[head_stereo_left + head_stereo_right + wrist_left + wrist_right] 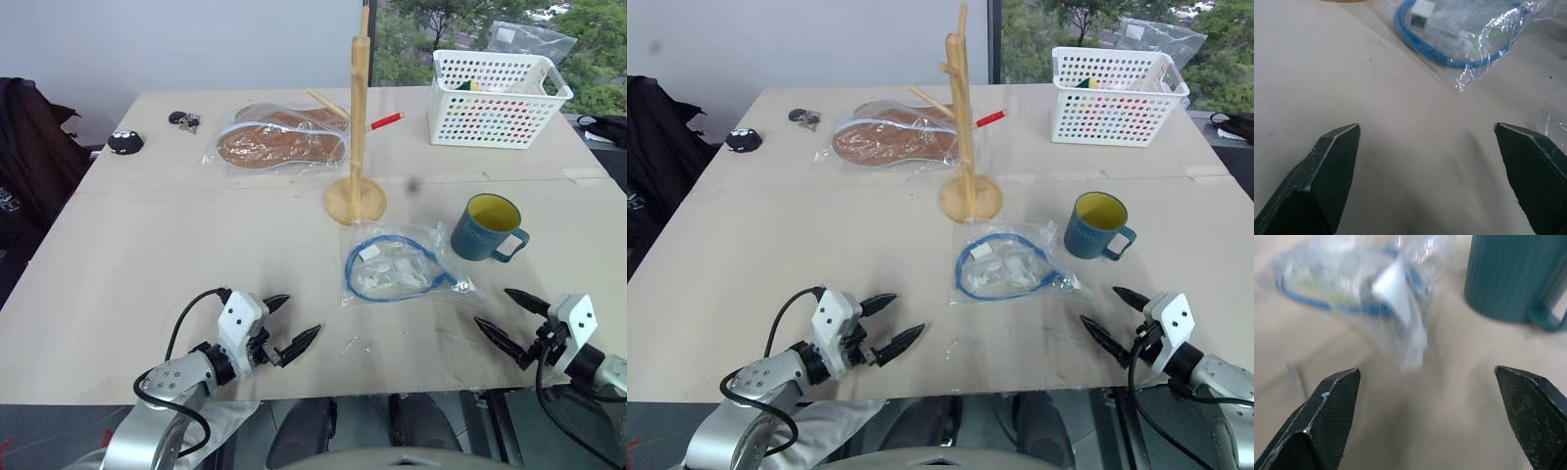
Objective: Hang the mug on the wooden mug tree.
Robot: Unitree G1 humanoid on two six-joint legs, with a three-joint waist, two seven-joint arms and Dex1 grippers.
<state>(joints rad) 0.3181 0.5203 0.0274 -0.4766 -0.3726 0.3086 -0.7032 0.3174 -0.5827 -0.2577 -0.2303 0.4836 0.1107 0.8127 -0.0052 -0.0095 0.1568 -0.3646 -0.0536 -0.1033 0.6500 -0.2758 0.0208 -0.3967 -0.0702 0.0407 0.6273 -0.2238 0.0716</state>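
Observation:
The teal-blue mug point(485, 228) with a yellow inside stands upright on the table at the right, handle toward the near right; the right wrist view has its ribbed wall point(1513, 276). The wooden mug tree point(357, 137) stands behind it at the table's middle, pole upright on a round base. My right gripper point(507, 317) hovers open near the front edge, a short way in front of the mug, with nothing between its fingers. My left gripper point(294, 323) is open and empty at the front left, far from the mug.
A clear bag with a blue cable point(397, 267) lies between the grippers and the tree. A white perforated basket point(495, 98) stands at the back right. A bagged brown item point(279, 140), keys point(184, 120) and a black object point(124, 142) lie at the back.

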